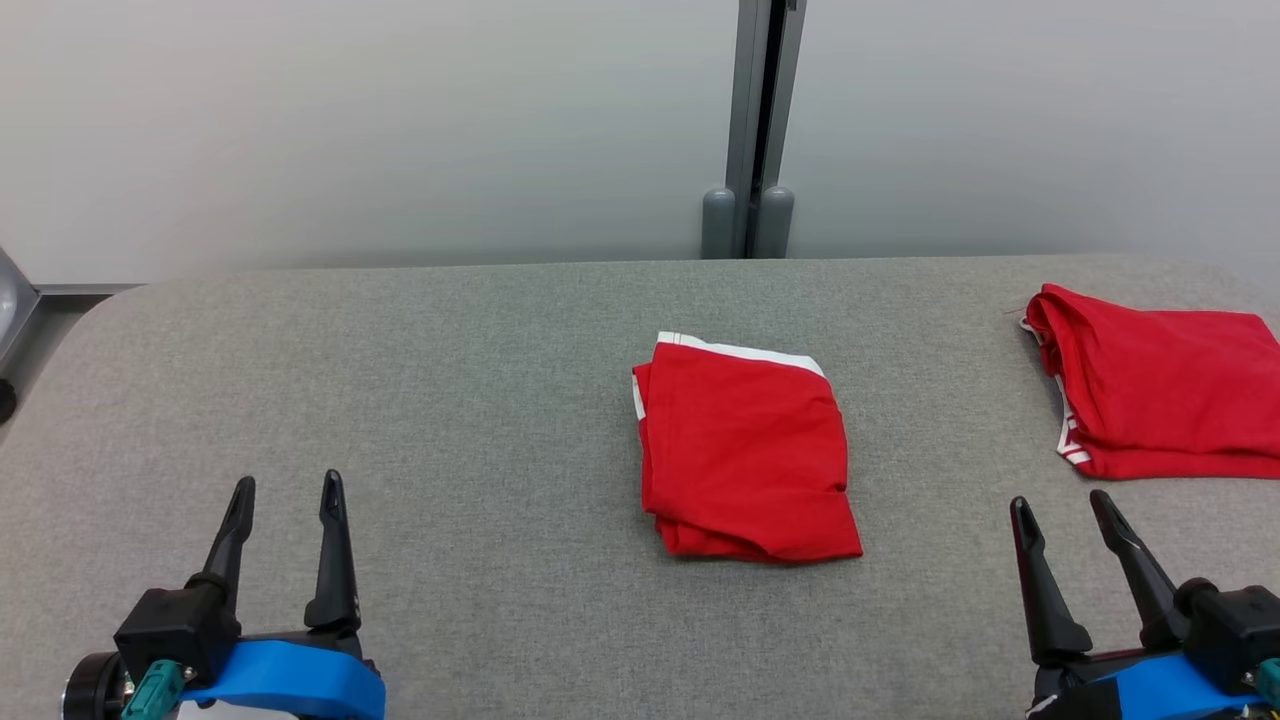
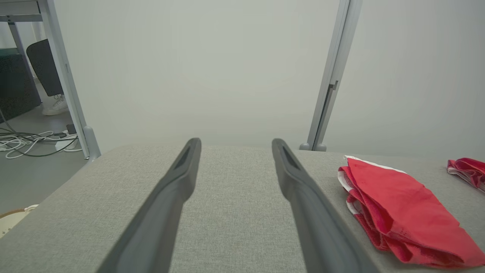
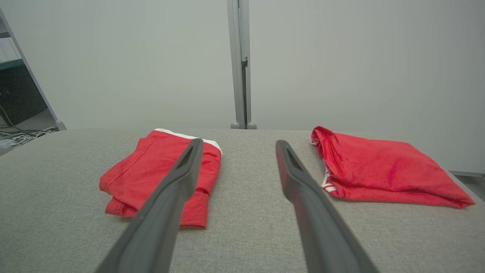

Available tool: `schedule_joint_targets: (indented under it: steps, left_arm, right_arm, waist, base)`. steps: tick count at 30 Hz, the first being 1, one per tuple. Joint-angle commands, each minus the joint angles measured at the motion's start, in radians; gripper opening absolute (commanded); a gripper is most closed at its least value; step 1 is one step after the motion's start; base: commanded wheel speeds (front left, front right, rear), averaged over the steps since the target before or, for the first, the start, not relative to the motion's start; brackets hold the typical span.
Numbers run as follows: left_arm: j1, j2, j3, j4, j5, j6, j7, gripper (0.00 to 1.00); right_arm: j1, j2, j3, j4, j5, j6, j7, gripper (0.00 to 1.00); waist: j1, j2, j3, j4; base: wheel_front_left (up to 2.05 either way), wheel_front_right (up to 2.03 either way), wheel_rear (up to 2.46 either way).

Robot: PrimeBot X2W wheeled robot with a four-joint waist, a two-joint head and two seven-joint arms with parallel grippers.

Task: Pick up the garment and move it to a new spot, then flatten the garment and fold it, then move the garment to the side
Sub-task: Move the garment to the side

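Both arms are hanging low over the grey table (image 1: 450, 400) and nothing is being held. The left gripper (image 1: 287, 480) is sitting at 7 o'clock in the head view, fingers spread wide and empty, bare cloth showing between them in its wrist view (image 2: 235, 141). The right gripper (image 1: 1059, 499) is sitting at 5 o'clock, likewise wide open and carrying nothing (image 3: 238, 141). The garment (image 1: 745, 455), red with white trim, is lying folded into a neat rectangle near the table's middle, at 2 o'clock from the left gripper and 10 o'clock from the right one (image 2: 398, 204) (image 3: 151, 170). A second garment (image 1: 1160, 400), also red, is resting well apart at 3 o'clock from it, by the table's right edge (image 3: 379, 167). A grey post (image 1: 755, 130) is rising at 12 o'clock.
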Motion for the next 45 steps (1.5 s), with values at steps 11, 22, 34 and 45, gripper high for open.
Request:
schedule_joint_targets:
  steps: [11,22,34,45]
  left_arm:
    - [0.017,0.012,-0.006,-0.011,-0.007,0.016,0.004,1.00]
    - [0.004,0.021,-0.014,-0.011,-0.013,0.017,0.008,1.00]
    - [-0.034,0.016,-0.037,-0.009,-0.012,0.018,-0.007,1.00]
    - [-0.087,-0.005,-0.077,0.021,-0.008,0.016,-0.041,1.00]
  right_arm:
    - [0.021,0.004,-0.008,0.012,-0.002,0.000,0.001,1.00]
    - [-0.071,-0.019,-0.007,0.083,0.009,0.000,0.014,1.00]
    - [-0.410,-0.118,0.070,0.295,0.028,0.000,0.081,1.00]
    - [-0.547,-0.170,0.116,0.616,0.072,0.000,0.088,1.00]
  waist:
    - [0.0000,-0.0002,-0.012,0.004]
    - [0.0000,-0.0002,-0.011,0.019]
    - [0.0000,-0.0002,0.060,0.092]
    - [0.0000,-0.0002,0.141,0.182]
  base:
    - [0.00,0.00,0.00]
    - [0.00,0.00,0.00]
    - [0.00,0.00,0.00]
    - [0.00,0.00,0.00]
